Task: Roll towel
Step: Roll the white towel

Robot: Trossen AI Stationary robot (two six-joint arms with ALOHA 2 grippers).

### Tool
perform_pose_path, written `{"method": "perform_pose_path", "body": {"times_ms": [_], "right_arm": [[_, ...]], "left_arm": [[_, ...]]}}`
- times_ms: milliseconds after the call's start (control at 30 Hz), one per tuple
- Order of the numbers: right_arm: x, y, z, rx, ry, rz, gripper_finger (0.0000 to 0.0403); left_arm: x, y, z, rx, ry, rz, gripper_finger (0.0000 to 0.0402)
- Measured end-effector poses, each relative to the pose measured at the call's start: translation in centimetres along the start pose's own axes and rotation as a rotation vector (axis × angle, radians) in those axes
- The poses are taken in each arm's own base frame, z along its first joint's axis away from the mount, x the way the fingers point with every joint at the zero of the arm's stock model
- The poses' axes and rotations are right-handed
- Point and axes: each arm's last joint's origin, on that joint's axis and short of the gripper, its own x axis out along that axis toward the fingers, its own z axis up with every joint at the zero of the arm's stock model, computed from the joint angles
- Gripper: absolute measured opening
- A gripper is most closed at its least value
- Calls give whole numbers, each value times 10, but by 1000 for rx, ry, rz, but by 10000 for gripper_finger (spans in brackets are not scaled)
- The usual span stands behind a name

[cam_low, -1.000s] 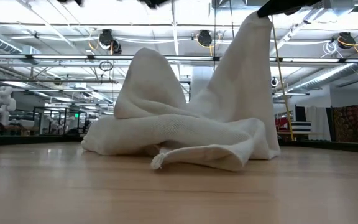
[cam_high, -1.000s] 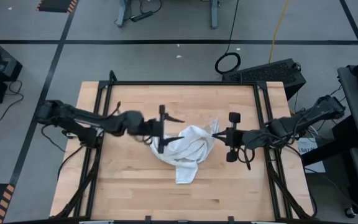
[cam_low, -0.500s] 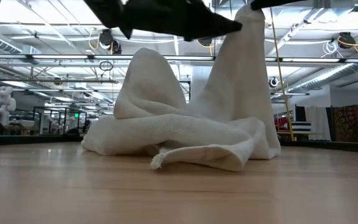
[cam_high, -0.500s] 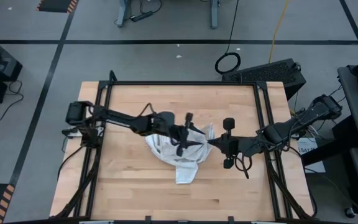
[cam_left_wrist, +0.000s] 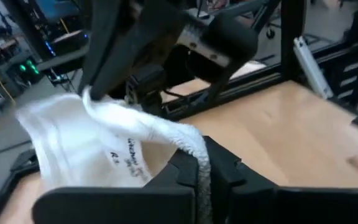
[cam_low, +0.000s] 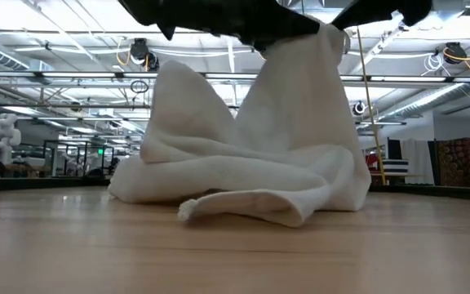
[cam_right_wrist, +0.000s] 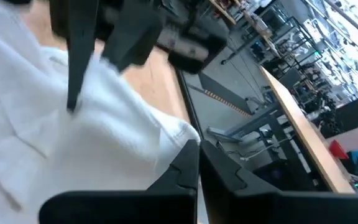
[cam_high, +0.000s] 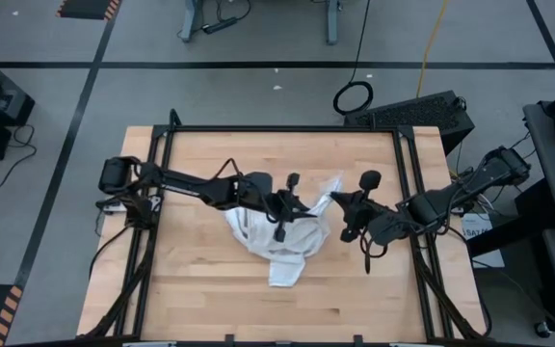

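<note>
The white towel lies crumpled in the middle of the table, its lower folds on the wood. One part rises to a peak between both arms. My left gripper reaches in from the table's left and is shut on the towel at that peak. My right gripper comes from the table's right and is shut on the towel just beside it. In the low view both grippers show dark at the top, the left gripper and the right gripper. My left gripper pinches a bunched, rope-like edge of the towel between its two fingers, close to level, from the table's left. The cloth runs on from there to the right gripper's fingers. The held part is lifted; the rest lies on the table. My right gripper pinches a raised edge of the towel between its two fingers, coming slanting from the table's right. Whether it has one layer or several I cannot tell. The cloth hangs down from the hold to the heap on the table.
A black metal frame borders the wooden tabletop. Bare wood lies all around the towel. Cables and equipment stand on the floor beyond the table's far and right sides.
My left gripper has gone toward the table's right and down to the raised part of the towel and has shut on it next to the right gripper. My right gripper has rolled in place, still shut. The towel's peak has leaned toward the left, and its near tail has shifted slightly.
</note>
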Motion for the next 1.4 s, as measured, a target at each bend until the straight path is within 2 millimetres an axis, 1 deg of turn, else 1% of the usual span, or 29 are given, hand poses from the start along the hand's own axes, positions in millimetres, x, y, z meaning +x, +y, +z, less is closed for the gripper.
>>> {"method": "perform_pose_path", "body": {"times_ms": [100,167,267,400,467,533,600,700,800,933,1100,1200,1300,1367,1400], "right_arm": [[0,1,-3,-3,20,4,0],[0,0,-7,-16,49,-19,0],[-1,1,-12,-23,81,-19,0],[-3,2,-15,-23,96,-7,0],[-5,4,-14,-39,83,20,0],[-8,7,-12,-74,62,62,0],[-11,11,-11,-108,38,102,0],[-17,14,-9,-153,11,131,0],[-20,16,-9,-165,1,138,0],[-19,16,-10,-142,7,138,0],[-19,16,-10,-134,8,139,0],[-19,16,-10,-121,10,140,0],[-19,16,-11,-82,18,141,0],[-19,16,-12,-60,28,142,0],[-19,16,-12,-49,33,143,0]], "left_arm": [[-5,-3,5,-114,-5,-79,33],[-9,-9,8,-191,10,-156,58],[-10,-20,8,-253,51,-216,104],[-9,-35,1,-253,142,-289,165],[-9,-42,-3,-232,193,-308,188],[-9,-47,-9,-242,259,-308,201],[-9,-47,-11,-251,290,-261,206],[-10,-44,-15,-242,355,-118,207],[-4,-45,-29,-267,409,-96,207],[-4,-52,-53,-350,496,-85,207],[-12,-65,-75,-472,592,-38,207],[-14,-77,-79,-508,612,-66,207],[-13,-88,-82,-498,633,-91,207],[-13,-96,-84,-482,647,-111,198],[-13,-99,-83,-473,647,-118,187]]}}
